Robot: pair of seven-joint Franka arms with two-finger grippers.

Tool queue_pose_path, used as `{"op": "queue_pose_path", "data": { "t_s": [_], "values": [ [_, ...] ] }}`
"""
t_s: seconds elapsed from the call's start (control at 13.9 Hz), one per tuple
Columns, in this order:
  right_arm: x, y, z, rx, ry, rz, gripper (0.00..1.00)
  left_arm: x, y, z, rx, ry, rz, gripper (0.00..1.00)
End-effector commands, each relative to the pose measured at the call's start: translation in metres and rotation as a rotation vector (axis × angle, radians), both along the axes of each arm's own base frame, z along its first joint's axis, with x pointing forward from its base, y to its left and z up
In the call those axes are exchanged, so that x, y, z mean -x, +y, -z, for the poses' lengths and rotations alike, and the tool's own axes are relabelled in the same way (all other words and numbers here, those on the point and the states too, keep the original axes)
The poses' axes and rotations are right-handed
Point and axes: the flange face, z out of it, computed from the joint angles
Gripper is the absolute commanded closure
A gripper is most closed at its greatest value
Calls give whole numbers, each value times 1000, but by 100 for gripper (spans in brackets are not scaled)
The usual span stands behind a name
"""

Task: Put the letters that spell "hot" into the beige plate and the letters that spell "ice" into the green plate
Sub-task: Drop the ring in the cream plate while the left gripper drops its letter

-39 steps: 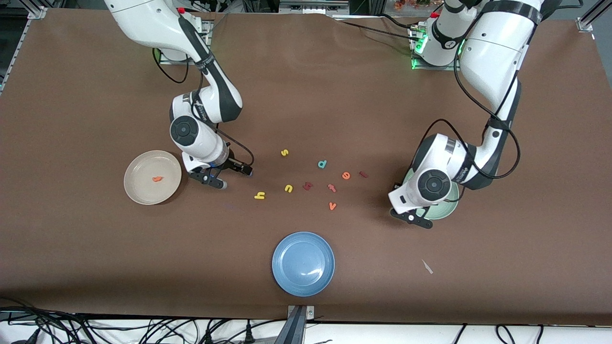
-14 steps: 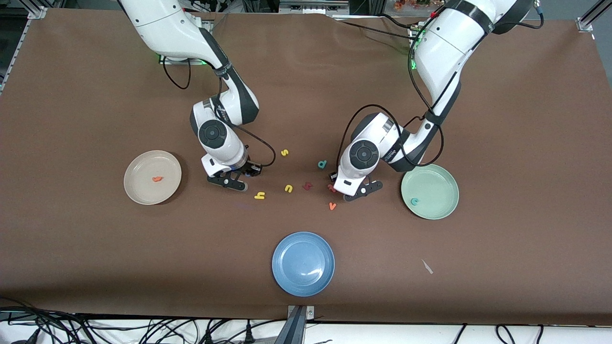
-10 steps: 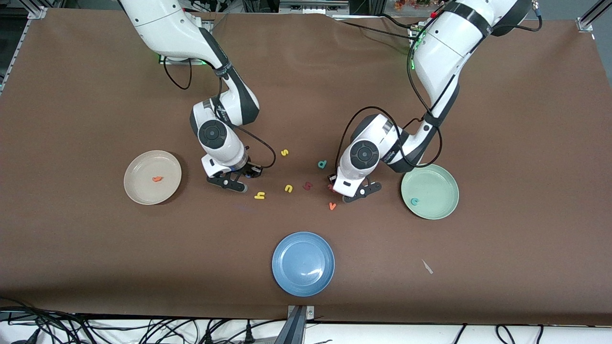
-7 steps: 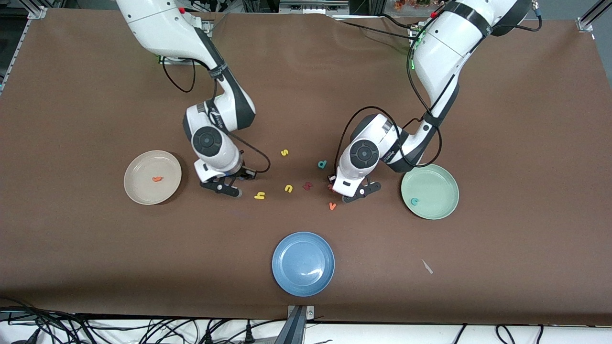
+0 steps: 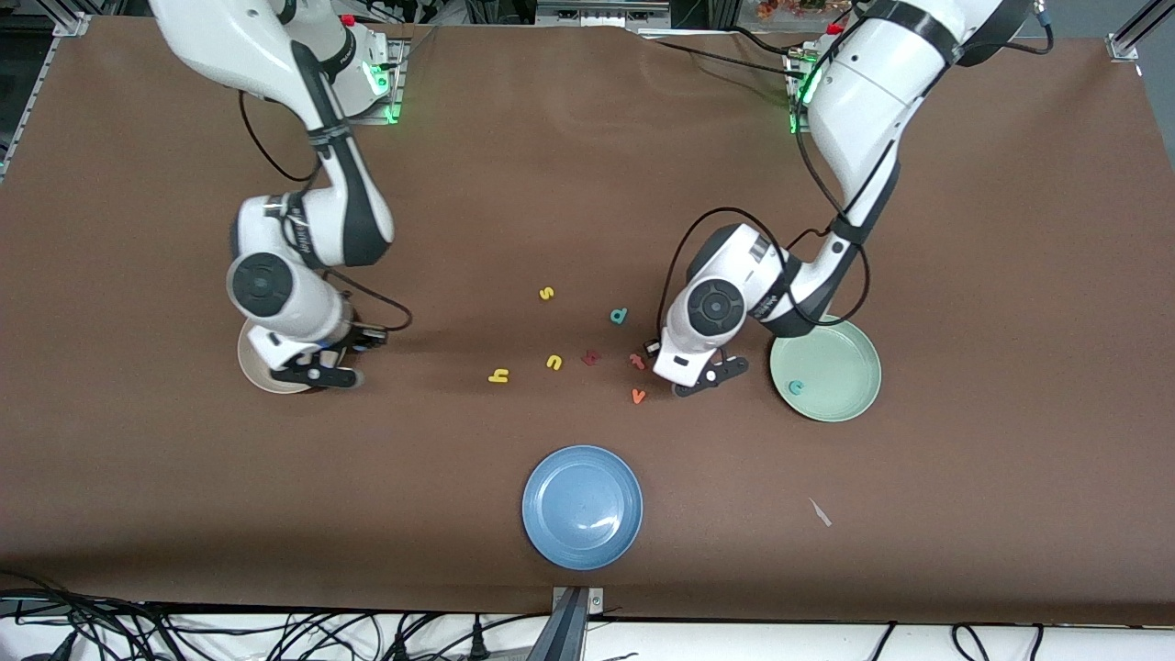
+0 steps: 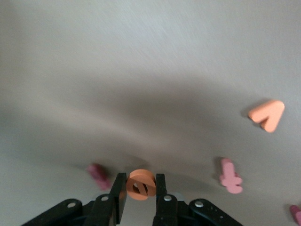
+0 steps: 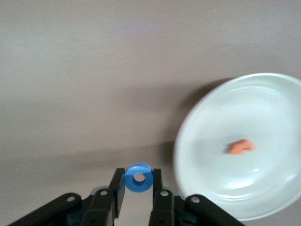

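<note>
Moved: right gripper (image 5: 317, 375) from table middle to beige plate (image 5: 252, 372) rim, clamped on blue o (image 7: 138, 178) | left gripper (image 5: 699, 382) clamped on orange e (image 6: 141, 184), near green plate (image 5: 840, 340) | advice: carry fully over plate before releasing, low drop.

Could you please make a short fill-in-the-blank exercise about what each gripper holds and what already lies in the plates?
1. The right gripper is shut on a ring-shaped letter o whose colour is ____.
2. The left gripper is shut on an orange letter ____.
3. The letter already lying in the green plate is a teal ____.
4. The orange t lies in the plate whose colour is ____.

Missing words: blue; e; c; beige
</note>
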Motion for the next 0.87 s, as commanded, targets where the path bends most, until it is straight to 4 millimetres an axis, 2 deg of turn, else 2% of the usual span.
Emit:
{"op": "queue_pose_path", "data": {
  "t_s": [0.0,0.14,0.22,0.36,0.51,0.58,0.65,0.72,0.79],
  "values": [
    [28,-56,0,-18,-12,-98,84,-11,36,-43,-12,19,100,100],
    [31,-81,7,-14,-26,-140,84,-23,70,-46,0,40,169,100],
    [33,-89,12,-15,-38,-154,80,-26,86,-42,10,51,205,100],
    [33,-93,16,-44,-49,-114,0,-33,114,-34,36,67,288,100],
    [26,-77,5,-77,-50,-100,0,-42,165,-24,85,86,404,100],
    [21,-62,-1,-95,-32,-49,0,-47,188,-23,112,85,471,96],
    [15,-36,-10,-108,-25,3,0,-48,206,-18,133,92,512,82],
    [8,-10,-11,-109,-28,75,0,-50,218,-17,142,93,527,39],
    [2,17,-11,-110,-40,140,0,-50,222,-16,145,94,524,1]
  ]
}}
